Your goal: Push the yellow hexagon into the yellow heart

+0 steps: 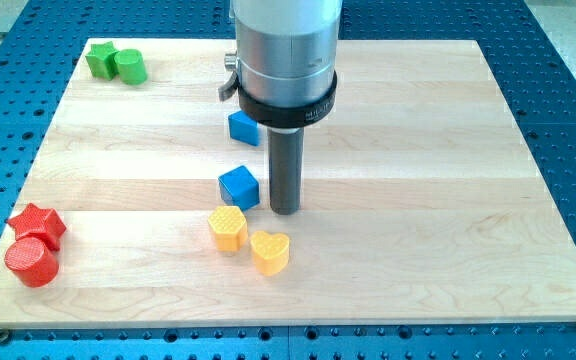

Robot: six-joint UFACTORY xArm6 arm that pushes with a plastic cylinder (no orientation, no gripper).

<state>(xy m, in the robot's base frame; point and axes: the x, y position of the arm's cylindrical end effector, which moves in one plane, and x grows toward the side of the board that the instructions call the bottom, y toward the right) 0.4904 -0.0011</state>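
Observation:
The yellow hexagon sits on the wooden board below centre. The yellow heart lies just to its lower right, almost touching it. My tip rests on the board just above the heart and to the upper right of the hexagon, apart from both. A blue cube stands right beside the rod on the view's left.
A second blue block lies partly hidden behind the arm's grey body. A green star and green cylinder sit at the top left. A red star and red cylinder sit at the bottom left.

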